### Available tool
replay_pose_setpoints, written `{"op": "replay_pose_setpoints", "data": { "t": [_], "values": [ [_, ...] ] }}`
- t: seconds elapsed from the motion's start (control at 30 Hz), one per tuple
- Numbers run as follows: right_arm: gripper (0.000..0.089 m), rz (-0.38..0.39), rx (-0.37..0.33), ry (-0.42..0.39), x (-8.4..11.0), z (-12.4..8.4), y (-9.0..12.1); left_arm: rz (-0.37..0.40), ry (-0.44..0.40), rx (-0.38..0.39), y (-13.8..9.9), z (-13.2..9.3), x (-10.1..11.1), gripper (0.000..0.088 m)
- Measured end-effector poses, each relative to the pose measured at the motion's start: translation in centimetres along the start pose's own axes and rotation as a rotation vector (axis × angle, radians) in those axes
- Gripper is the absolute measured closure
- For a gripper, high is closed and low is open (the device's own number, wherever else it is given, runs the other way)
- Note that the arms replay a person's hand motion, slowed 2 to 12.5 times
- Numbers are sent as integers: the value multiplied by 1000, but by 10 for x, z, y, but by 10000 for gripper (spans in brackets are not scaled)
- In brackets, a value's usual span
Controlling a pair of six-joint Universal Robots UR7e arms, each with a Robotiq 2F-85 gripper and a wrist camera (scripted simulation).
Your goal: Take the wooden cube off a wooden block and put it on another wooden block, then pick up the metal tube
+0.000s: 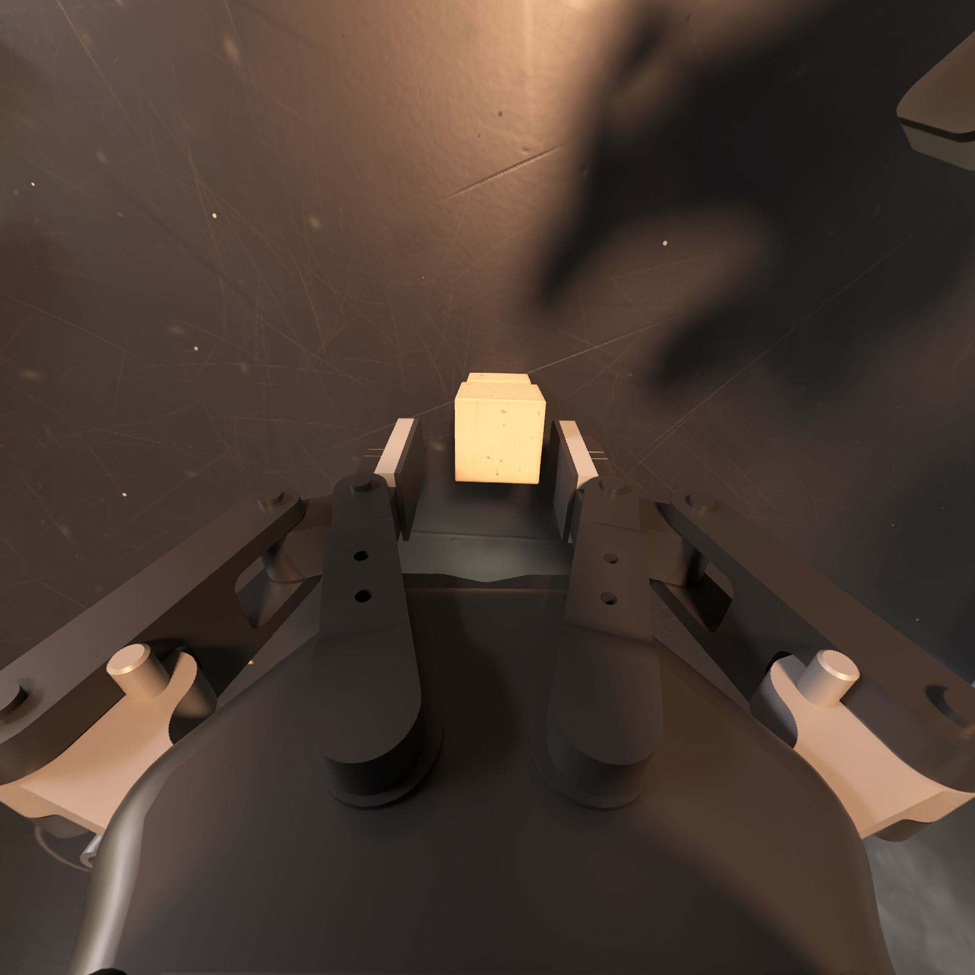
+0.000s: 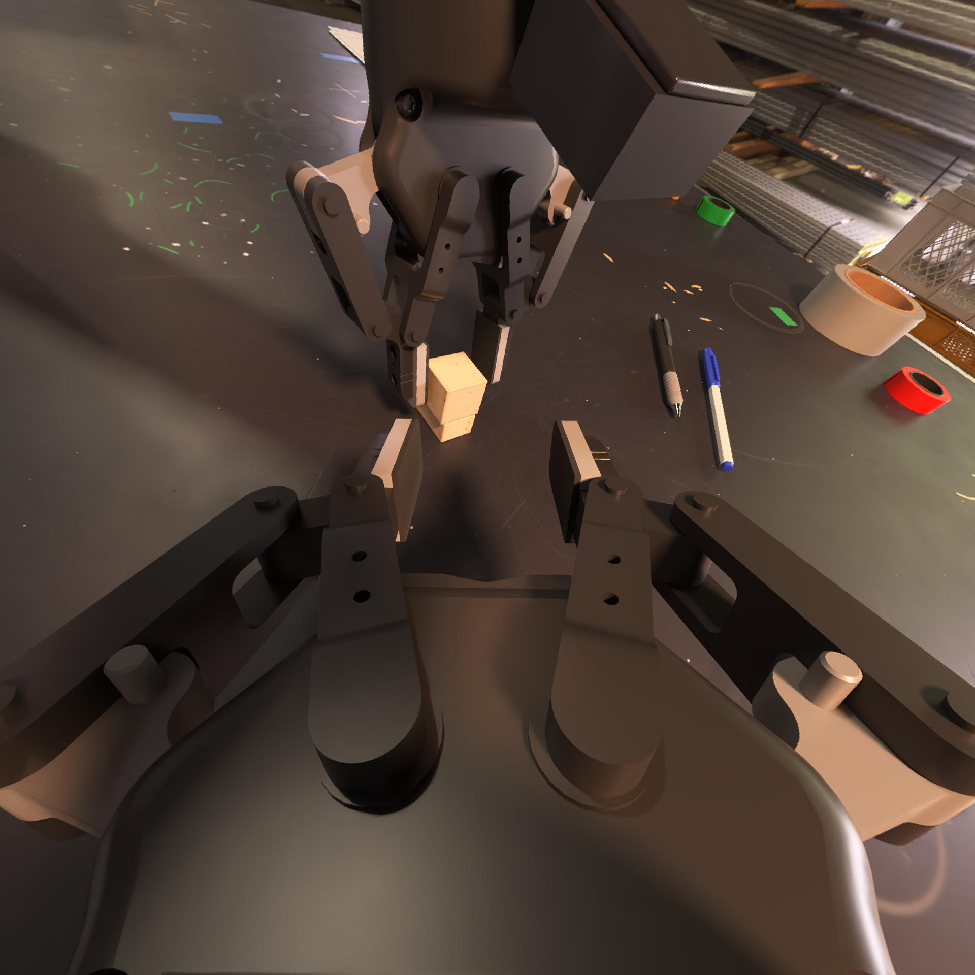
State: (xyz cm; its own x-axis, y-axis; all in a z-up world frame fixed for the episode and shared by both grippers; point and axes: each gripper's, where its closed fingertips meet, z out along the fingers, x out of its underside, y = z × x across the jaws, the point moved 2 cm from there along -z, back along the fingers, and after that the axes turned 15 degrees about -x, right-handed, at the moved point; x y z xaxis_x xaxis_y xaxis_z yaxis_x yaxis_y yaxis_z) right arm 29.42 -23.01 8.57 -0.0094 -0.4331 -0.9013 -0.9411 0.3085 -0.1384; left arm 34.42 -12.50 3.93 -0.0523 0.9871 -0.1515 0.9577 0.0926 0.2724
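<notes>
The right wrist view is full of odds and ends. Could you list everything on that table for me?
Pale wooden cube: 1, tan, on the block, between the left gripper's fingers.
Flat wooden block: 1, tan, under the cube.
Black pen: 1, right of centre.
Blue-capped white marker: 1, beside the pen.
Tape rolls: 3; beige, red, green, along the right side.
Dark scratched table: 1, grey.
Left gripper: 1, open around the cube.
Right gripper: 1, open, empty.
</notes>
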Motion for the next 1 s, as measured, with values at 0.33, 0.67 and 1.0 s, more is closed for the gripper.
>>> {"op": "replay_pose_setpoints", "data": {
  "t": [0.33, 0.67, 1.0],
  "values": [
    [452, 2, -3, 4, 1, 1, 0, 0, 3, -10, 1, 1, 4, 446],
    [452, 5, -8, 12, 2, 3, 1, -1, -14, -20, 3, 1, 5, 437],
    [452, 12, -7, 10, 3, 2, 0, -13, -102, -33, 9, -31, 6, 461]
  ]
}}
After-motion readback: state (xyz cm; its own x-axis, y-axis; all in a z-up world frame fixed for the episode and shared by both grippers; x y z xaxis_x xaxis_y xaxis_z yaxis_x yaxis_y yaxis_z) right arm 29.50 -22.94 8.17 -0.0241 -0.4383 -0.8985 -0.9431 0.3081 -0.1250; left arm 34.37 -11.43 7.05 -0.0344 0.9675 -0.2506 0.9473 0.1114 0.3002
